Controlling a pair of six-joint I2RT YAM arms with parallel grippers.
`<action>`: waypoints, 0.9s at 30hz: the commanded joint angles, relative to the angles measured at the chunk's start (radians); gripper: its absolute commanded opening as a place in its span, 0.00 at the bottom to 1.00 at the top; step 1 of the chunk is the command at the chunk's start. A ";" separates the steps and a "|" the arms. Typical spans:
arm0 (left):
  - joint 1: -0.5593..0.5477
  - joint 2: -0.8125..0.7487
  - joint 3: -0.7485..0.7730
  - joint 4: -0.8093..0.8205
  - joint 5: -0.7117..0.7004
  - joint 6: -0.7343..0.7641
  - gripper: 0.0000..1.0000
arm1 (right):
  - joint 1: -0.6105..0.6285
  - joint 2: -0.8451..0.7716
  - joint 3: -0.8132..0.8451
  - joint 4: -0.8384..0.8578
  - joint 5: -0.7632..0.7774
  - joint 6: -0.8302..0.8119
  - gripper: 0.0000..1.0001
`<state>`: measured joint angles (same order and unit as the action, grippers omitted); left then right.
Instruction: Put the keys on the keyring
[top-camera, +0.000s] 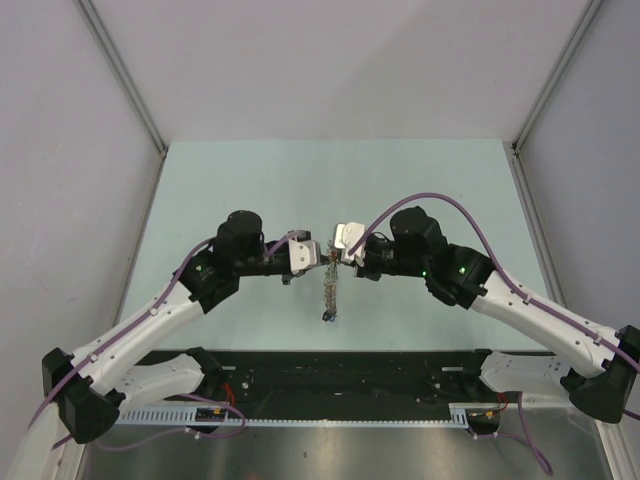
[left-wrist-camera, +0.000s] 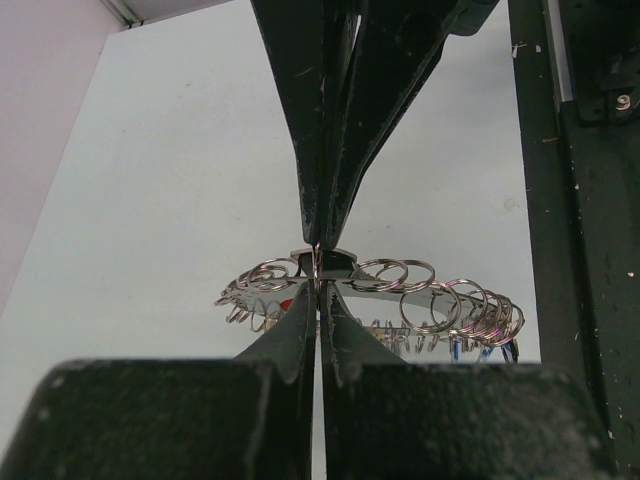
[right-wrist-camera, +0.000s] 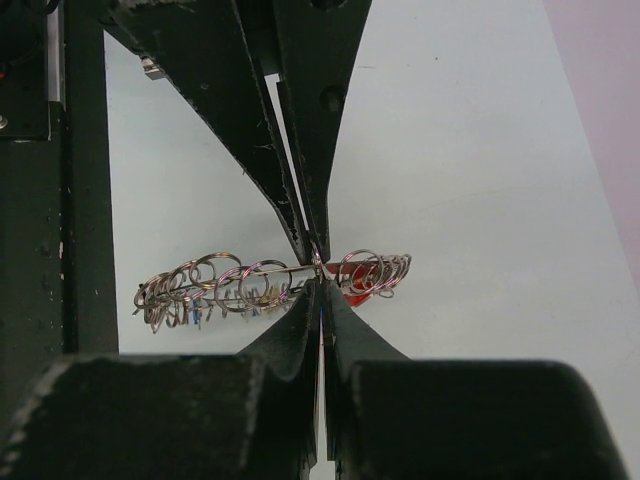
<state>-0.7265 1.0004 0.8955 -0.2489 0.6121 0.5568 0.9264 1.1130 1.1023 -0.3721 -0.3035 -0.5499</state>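
We see soft, even light over the pale desk (top-camera: 250, 180) in the top view, bright from its far edge to its near edge, with only faint shadows below the arms (top-camera: 170, 310) and no hard glare. In both wrist views the black fingers (left-wrist-camera: 290, 100) read nearly as silhouettes, their near bases blurred, while the keyring (left-wrist-camera: 385, 285) is sharp and glints white.

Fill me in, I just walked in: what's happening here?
Both arms meet above the middle of the table. The left gripper and the right gripper are each shut on the keyring, pinching its wire at nearly the same spot, fingertip to fingertip. The small metal rings on it hang bunched beneath.
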 joint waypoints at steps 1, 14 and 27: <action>-0.022 0.003 0.026 0.045 0.060 0.003 0.00 | 0.014 -0.002 0.030 0.127 -0.023 0.005 0.00; -0.024 0.012 0.040 0.036 0.029 -0.018 0.00 | 0.032 -0.015 0.030 0.128 -0.036 0.001 0.00; -0.024 0.015 0.042 0.045 0.012 -0.038 0.00 | 0.042 -0.012 0.030 0.137 -0.031 -0.001 0.00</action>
<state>-0.7292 1.0100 0.8959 -0.2531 0.6044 0.5323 0.9466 1.1130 1.1019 -0.3691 -0.2878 -0.5510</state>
